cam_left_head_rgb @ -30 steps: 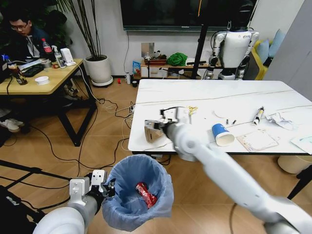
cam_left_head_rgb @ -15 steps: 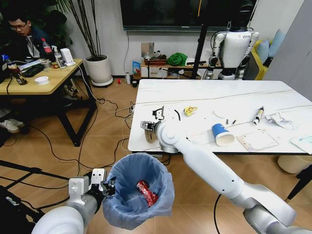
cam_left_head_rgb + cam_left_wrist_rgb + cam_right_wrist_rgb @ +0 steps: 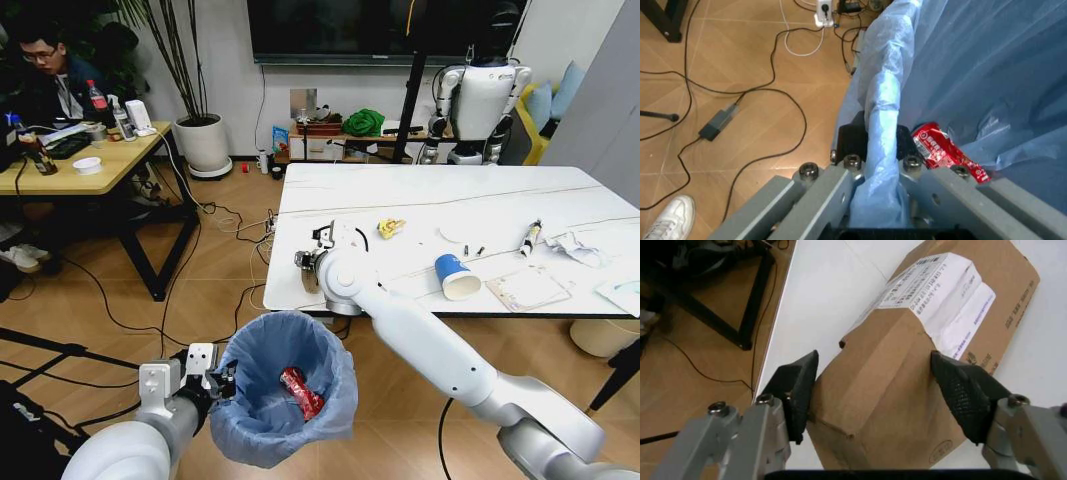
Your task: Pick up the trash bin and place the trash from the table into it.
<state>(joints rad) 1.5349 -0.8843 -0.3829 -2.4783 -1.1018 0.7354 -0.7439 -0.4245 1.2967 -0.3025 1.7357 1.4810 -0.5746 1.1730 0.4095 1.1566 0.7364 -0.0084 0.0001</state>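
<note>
The trash bin (image 3: 283, 385), lined with a blue-grey bag (image 3: 973, 60), hangs below the table's front left corner. My left gripper (image 3: 215, 381) (image 3: 877, 142) is shut on its rim. A crushed red can (image 3: 300, 393) (image 3: 947, 152) lies inside. At the corner of the white table (image 3: 430, 190), my right gripper (image 3: 310, 262) (image 3: 880, 390) is closing on the brown cardboard carton (image 3: 303, 270) (image 3: 920, 365), one finger on each side. Still on the table are a yellow wrapper (image 3: 390, 227), a blue paper cup (image 3: 456, 274), a white tube (image 3: 529, 237), a crumpled tissue (image 3: 575, 247) and papers (image 3: 527, 288).
A wooden desk (image 3: 80, 160) with a seated person stands at the left, with cables (image 3: 200, 300) across the floor between it and the table. A plant pot (image 3: 203, 142) and another robot (image 3: 480, 100) are at the back. A cream bin (image 3: 603, 335) sits under the table's right end.
My right arm has swung round, its elbow dropping toward the table edge, while the gripper stayed at the carton on the corner. The bin and left gripper have stayed in place.
</note>
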